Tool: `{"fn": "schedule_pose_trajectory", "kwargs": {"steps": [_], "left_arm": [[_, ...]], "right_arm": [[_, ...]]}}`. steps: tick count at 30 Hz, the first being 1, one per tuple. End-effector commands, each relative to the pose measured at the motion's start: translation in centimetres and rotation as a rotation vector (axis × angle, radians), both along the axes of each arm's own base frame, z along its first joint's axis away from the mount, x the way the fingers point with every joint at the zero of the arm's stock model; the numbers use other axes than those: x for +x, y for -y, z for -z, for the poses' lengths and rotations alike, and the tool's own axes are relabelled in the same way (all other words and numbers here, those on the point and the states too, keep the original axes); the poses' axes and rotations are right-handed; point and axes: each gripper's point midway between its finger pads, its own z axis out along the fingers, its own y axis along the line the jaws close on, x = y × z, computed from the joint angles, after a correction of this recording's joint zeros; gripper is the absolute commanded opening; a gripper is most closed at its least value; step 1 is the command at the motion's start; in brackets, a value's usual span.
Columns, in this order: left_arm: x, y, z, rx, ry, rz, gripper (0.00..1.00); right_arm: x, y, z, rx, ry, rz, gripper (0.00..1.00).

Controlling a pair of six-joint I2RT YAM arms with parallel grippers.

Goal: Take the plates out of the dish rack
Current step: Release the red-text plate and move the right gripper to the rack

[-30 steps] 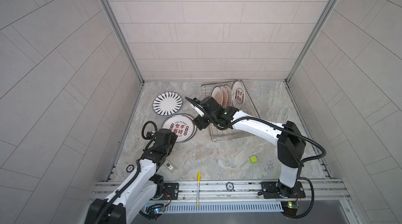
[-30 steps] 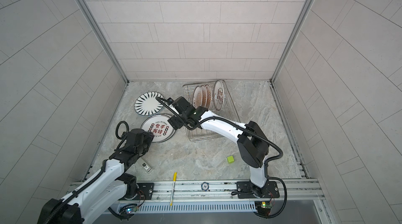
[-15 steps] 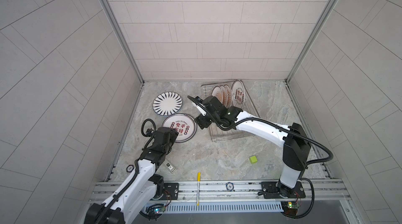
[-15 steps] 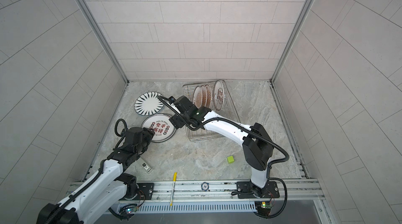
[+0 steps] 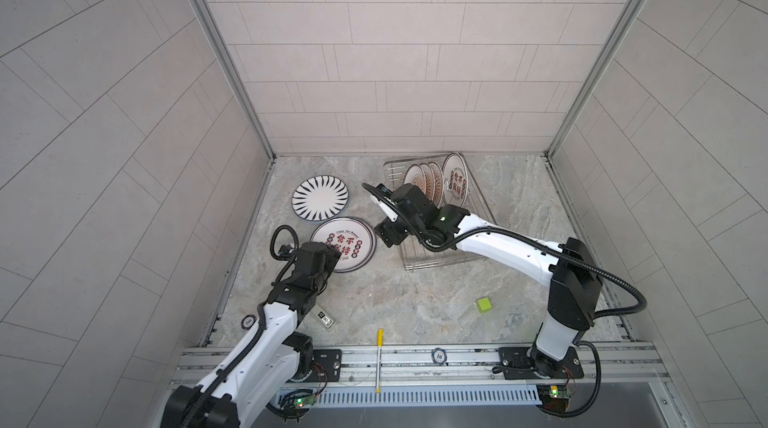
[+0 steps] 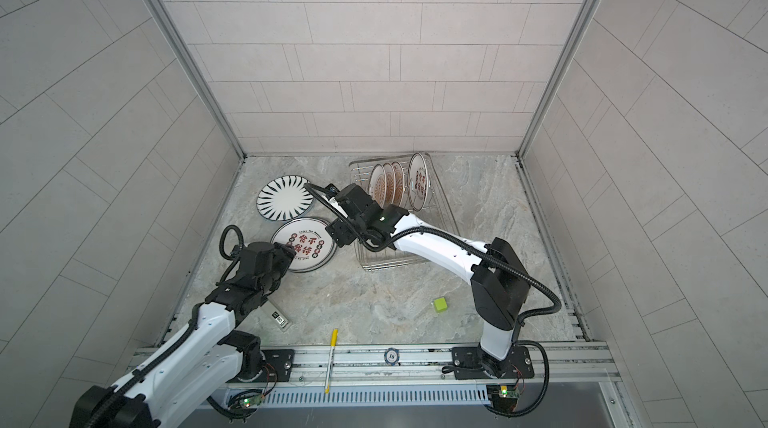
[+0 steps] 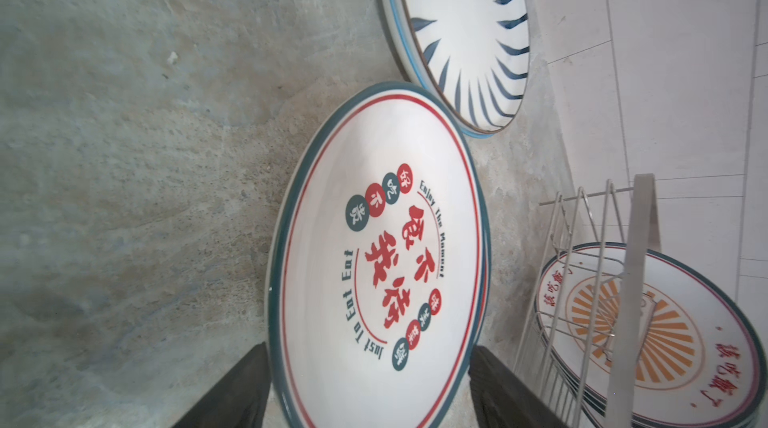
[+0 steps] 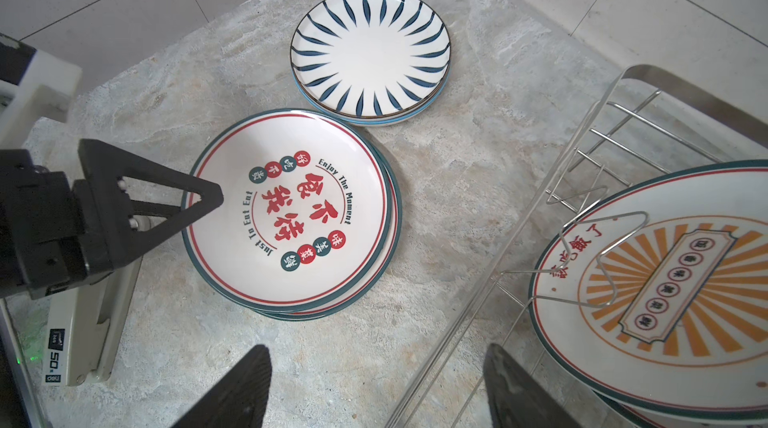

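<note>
Right wrist view: left pincer [image 8: 205, 206] open astride rim of character plate [image 8: 291, 214], set flat atop another on tabletop [image 5: 415, 301], likely to clear the rack [image 8: 685, 83] | right pincer [image 8: 376, 359] open, empty, beside rack | top view only: four plates [image 5: 432, 181] upright at rack's far end, striped plate [image 5: 320, 199] flat nearby

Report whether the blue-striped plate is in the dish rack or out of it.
Out. The blue-striped plate lies flat, left of the dish rack, clear of its wires in both top views.
</note>
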Motion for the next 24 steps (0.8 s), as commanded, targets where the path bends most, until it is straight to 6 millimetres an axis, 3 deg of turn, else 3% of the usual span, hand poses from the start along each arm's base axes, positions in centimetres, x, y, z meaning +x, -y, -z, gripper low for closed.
{"fn": "schedule_pose_trajectory", "kwargs": {"steps": [1,5,9,15,21,24], "left_arm": [[1.2,0.0,-1.1,0.008,0.042,0.002,0.82],[1.6,0.5,-0.7,0.002,0.029,0.021,0.83],[1.8,0.4,-0.6,0.022,0.028,0.025,0.93],[1.5,-0.1,-0.6,0.036,0.028,0.007,0.94],[1.1,-1.7,-4.9,0.111,0.145,-0.029,1.00],[1.0,-2.0,-7.3,0.113,0.222,-0.033,1.00]], "right_arm": [[0.0,0.5,-1.9,0.025,0.042,0.013,0.82],[0.0,0.8,-2.0,0.027,0.046,0.019,0.82],[0.0,1.1,-2.0,0.026,0.049,0.024,0.82],[-0.2,1.7,-2.7,0.040,0.062,0.036,0.82],[-0.7,3.4,-5.5,0.084,0.127,0.071,0.82],[-0.6,5.3,-7.1,0.110,0.179,0.145,0.83]]}}
